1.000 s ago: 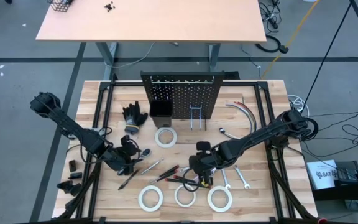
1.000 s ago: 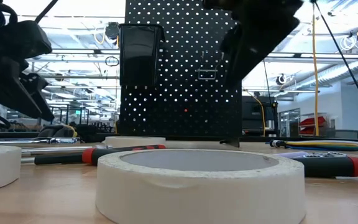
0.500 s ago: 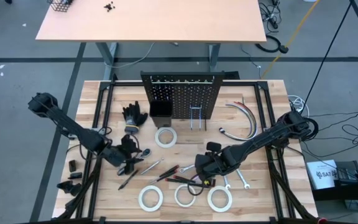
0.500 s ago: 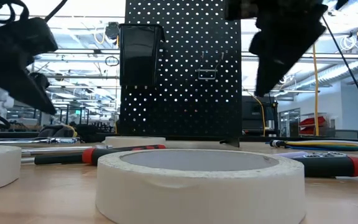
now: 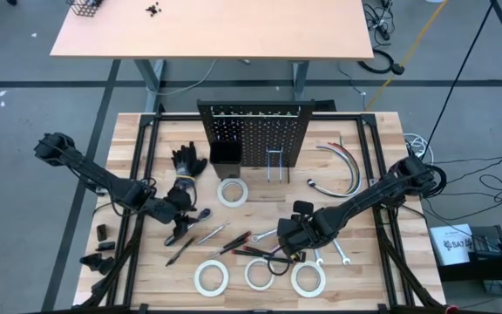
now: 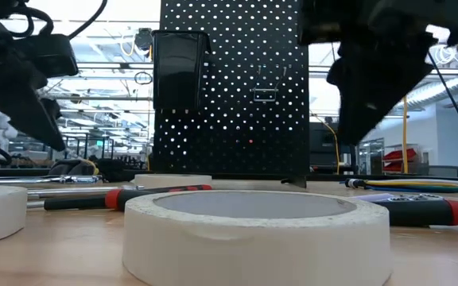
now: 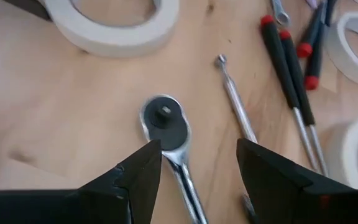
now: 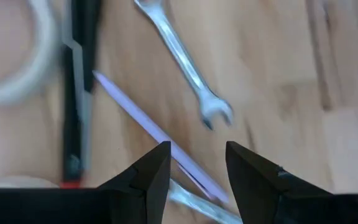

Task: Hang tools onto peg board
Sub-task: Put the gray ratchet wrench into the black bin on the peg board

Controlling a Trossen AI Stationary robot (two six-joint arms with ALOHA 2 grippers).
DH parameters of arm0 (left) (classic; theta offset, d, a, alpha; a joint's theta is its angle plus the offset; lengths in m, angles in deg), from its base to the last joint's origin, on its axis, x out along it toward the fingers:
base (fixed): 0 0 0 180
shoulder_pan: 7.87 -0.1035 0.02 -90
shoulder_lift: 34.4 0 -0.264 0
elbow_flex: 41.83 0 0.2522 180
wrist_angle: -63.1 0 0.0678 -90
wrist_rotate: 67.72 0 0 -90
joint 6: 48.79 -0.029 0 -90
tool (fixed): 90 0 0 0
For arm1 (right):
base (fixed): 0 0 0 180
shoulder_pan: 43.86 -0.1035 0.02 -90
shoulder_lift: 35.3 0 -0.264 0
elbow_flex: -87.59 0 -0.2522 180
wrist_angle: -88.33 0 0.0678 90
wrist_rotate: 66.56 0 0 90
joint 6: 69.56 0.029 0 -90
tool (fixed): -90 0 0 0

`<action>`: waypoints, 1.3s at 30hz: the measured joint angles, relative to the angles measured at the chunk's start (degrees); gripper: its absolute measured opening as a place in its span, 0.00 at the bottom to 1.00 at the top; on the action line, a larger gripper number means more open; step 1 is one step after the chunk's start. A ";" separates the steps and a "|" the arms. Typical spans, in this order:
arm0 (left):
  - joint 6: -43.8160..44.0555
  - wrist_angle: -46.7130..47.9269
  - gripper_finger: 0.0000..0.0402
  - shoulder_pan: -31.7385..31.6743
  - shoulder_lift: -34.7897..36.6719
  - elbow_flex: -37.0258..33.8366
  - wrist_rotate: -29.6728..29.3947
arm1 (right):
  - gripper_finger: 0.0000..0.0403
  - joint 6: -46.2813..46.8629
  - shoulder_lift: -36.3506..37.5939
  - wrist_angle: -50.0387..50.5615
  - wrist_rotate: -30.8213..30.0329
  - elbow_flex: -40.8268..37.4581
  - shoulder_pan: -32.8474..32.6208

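The silver ratchet [image 7: 169,134], round-headed with a square drive, lies flat on the bench [image 7: 55,106] between the left pincer's [image 7: 197,165] released fingers.

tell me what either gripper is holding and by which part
Nothing. The left gripper hangs open over the ratchet; the right gripper is open above a wrench.

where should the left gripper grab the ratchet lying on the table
Probably on the ratchet's slim handle just behind the round head, coming straight down from above. It lies flat on the table, and the left gripper is open with that handle running between its fingers; the head is likely narrow enough for them.
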 joint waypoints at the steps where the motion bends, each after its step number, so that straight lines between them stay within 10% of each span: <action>1: 0.50 0.18 0.53 0.04 0.00 0.00 0.44 | 0.37 0.16 0.00 -1.32 -0.05 -0.06 -0.12; 39: -2.74 3.52 0.53 0.04 -2.91 0.07 0.73 | 0.37 -6.92 0.04 -10.82 -10.50 -0.09 1.12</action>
